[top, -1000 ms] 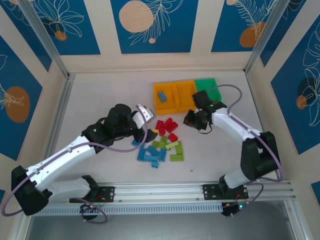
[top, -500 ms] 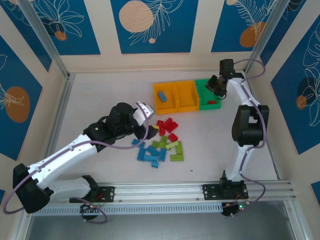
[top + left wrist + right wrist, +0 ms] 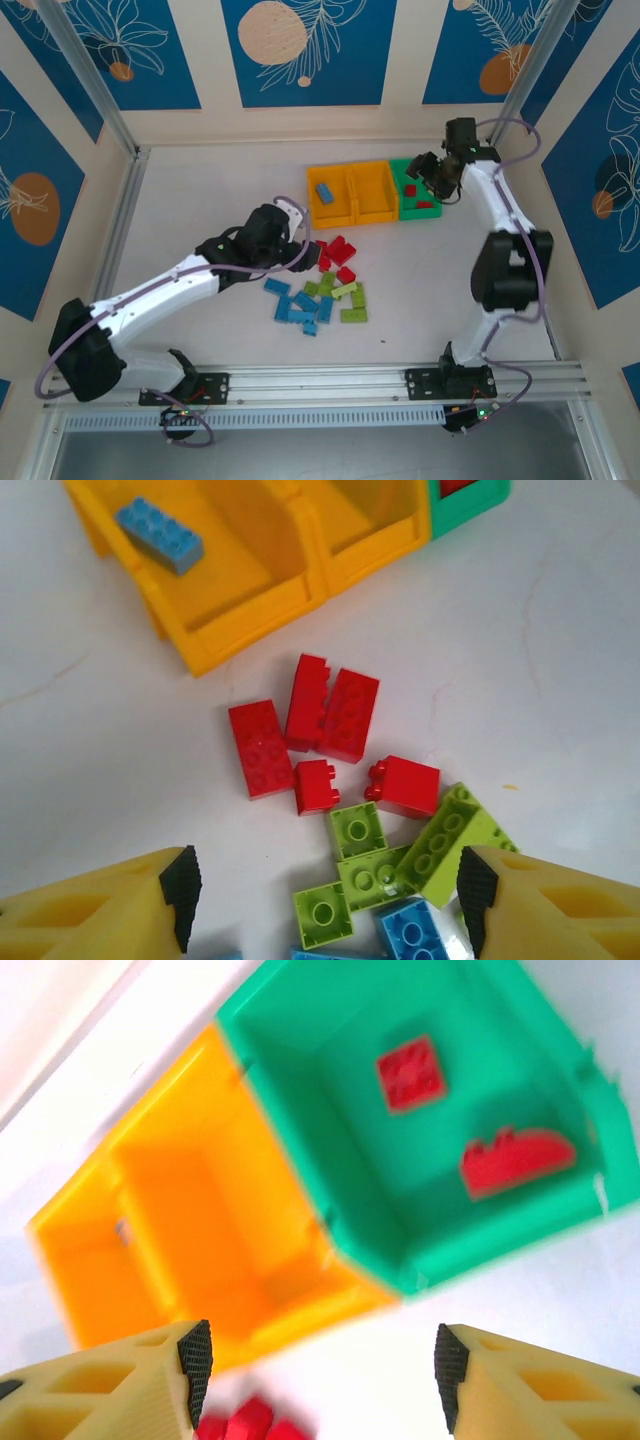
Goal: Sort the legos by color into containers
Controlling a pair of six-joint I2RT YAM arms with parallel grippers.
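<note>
The legos lie in a loose pile on the table: red bricks (image 3: 336, 252) (image 3: 318, 735) at the back, lime green bricks (image 3: 338, 290) (image 3: 400, 860) in the middle, light blue bricks (image 3: 300, 305) (image 3: 415, 935) in front. My left gripper (image 3: 304, 256) (image 3: 329, 900) hangs open high above the pile's left side, nothing between its fingers. Three joined containers stand behind: a left orange bin (image 3: 318, 212) (image 3: 250, 620) holding one blue brick (image 3: 325, 192) (image 3: 160, 535), a middle orange bin (image 3: 372, 212) (image 3: 230, 1250), and a green bin (image 3: 420, 214) (image 3: 330, 1160) holding two red bricks (image 3: 412, 1072). My right gripper (image 3: 431, 174) (image 3: 322, 1365) is open above the bins' front edge.
White table inside a walled cell with blue-patterned panels; metal posts (image 3: 95, 90) stand at the back corners. A rail (image 3: 320, 382) runs along the near edge. Bare table surface lies left of the bins and right of the pile.
My right arm swung from beside the pile up to the green bin, where red bricks now lie. My left arm came down a little over the pile's left side.
</note>
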